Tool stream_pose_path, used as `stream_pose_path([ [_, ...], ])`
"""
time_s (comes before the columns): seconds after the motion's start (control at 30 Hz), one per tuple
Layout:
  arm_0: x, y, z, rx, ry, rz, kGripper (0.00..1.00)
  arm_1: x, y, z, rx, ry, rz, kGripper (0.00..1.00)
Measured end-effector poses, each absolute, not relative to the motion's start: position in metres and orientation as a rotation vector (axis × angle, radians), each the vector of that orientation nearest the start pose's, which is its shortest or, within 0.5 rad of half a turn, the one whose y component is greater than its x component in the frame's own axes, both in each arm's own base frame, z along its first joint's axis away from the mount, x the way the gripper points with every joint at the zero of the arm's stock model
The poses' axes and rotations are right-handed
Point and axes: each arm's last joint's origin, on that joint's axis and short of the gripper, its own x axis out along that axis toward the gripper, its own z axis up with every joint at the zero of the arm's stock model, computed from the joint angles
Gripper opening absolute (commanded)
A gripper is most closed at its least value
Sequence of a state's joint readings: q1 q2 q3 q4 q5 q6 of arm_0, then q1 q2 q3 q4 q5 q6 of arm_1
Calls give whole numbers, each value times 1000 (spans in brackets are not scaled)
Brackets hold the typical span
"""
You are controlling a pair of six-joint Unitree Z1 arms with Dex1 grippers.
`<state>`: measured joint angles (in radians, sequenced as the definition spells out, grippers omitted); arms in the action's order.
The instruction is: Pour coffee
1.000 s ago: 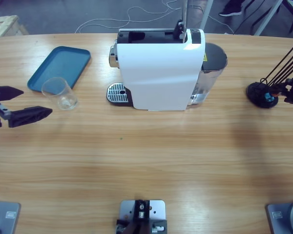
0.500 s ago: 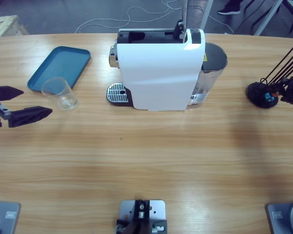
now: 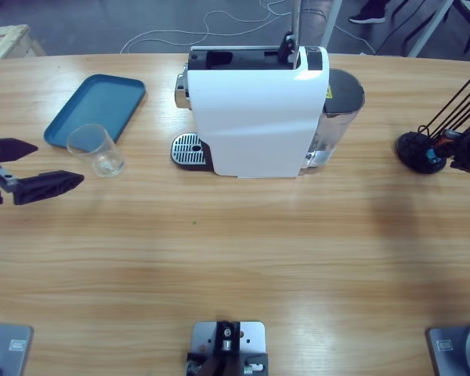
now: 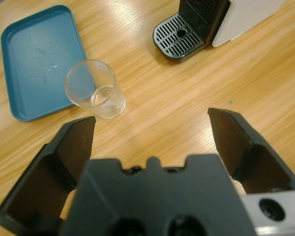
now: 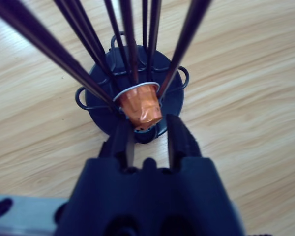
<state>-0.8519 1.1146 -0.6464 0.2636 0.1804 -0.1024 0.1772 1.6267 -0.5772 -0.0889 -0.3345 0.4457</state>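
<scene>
The small clear glass tumbler [image 3: 96,150] [image 4: 95,90] stands empty beside the blue tray; no coffee shows anywhere. The white coffee machine [image 3: 258,117] stands mid-table, its drip grate [image 3: 189,149] [image 4: 182,35] bare. My left gripper [image 3: 23,168] [image 4: 152,118] is open at the left edge, a short way from the tumbler. At the right edge my right gripper [image 3: 460,149] [image 5: 150,125] is partly open at an orange capsule [image 5: 143,108] that sits in the black wire capsule holder [image 3: 419,150] [image 5: 96,105].
A blue tray [image 3: 94,108] [image 4: 39,59] lies behind the tumbler at the left. The holder's long black wires [image 5: 88,44] fan out above the capsule. A clear water tank [image 3: 337,117] is at the machine's right side.
The right gripper has shifted slightly at the capsule holder. The left arm, tumbler and machine have not moved.
</scene>
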Motion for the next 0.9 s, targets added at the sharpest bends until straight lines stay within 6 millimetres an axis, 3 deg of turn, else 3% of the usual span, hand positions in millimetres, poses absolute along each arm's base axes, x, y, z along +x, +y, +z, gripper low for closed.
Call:
stream_pose_path([
  [0.47,109,-111,290,276,683,-604,982,236,38,201,94,852,-295,0],
  [0.67,110,-112,289,279,689,-603,989,218,36,239,64,753,-258,0],
  [0.9,111,-113,288,282,695,-602,991,220,37,301,64,687,-243,0],
])
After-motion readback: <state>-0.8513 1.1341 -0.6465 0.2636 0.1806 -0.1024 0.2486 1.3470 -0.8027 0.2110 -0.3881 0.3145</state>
